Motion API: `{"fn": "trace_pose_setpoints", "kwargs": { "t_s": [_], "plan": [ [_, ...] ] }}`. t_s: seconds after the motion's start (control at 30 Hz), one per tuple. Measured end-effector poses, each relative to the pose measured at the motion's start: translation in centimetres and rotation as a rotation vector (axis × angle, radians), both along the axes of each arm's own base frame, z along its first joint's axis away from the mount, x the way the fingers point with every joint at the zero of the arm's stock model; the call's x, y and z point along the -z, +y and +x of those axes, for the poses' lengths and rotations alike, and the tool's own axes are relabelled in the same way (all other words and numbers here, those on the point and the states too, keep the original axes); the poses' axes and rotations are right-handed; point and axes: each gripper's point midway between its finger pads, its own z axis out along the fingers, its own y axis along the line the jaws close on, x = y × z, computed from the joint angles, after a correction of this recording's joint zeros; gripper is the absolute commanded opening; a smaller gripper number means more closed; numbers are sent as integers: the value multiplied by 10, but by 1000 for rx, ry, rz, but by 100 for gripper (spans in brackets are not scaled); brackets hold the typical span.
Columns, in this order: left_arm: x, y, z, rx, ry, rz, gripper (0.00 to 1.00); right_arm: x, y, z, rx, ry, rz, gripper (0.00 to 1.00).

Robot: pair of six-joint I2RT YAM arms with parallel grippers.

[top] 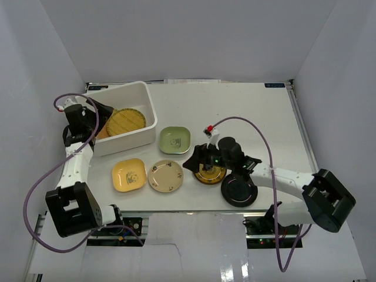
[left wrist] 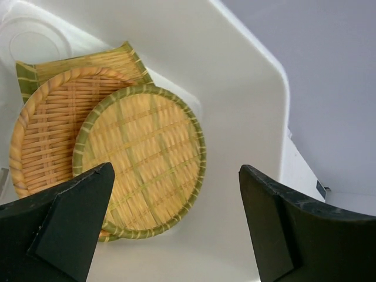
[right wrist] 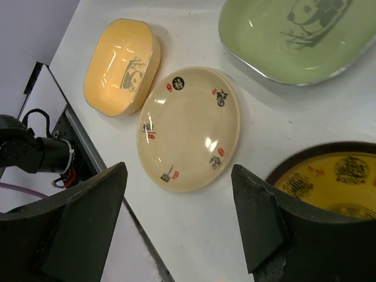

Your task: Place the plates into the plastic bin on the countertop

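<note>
The white plastic bin [top: 147, 111] stands at the back left of the countertop [top: 258, 117]. Three tan woven plates lie in it; the top one is round with a green rim [left wrist: 141, 158]. My left gripper [top: 104, 115] hangs open and empty over the bin's left part, its jaws [left wrist: 176, 170] wide above the woven plates. On the countertop lie a green plate [top: 175, 140], a yellow plate [top: 129, 174], a cream plate [top: 165, 176], a gold-patterned dark plate [top: 210, 174] and a glossy black plate [top: 239, 190]. My right gripper [top: 195, 161] is open and empty, well above the countertop between the cream plate [right wrist: 189, 128] and the gold-patterned plate [right wrist: 335, 176].
Grey walls close in the left, back and right. The countertop's front edge [right wrist: 117, 205] runs just below the cream and yellow plates, with cables and the arm mounts beyond it. The right arm reaches across the black plate.
</note>
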Motion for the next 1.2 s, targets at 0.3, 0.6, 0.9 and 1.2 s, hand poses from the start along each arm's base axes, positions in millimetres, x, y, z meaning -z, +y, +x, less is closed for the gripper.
{"fn": "trace_pose_setpoints", "kwargs": {
  "t_s": [0.3,0.6,0.9,1.2],
  "plan": [
    [-65,-35,-42,83,-215,58,95,17,95,-2,-27,-75,-157,51],
    [-90,-111,-97,353,-325,159,89,50,152,8,-32,-96,-285,60],
    [-81,-148,-125,543,-280,240,89,69,195,-2,-68,-117,-330,53],
    [-122,-141,-127,477,-366,314,83,91,208,9,-28,-98,-364,10]
  ]
}}
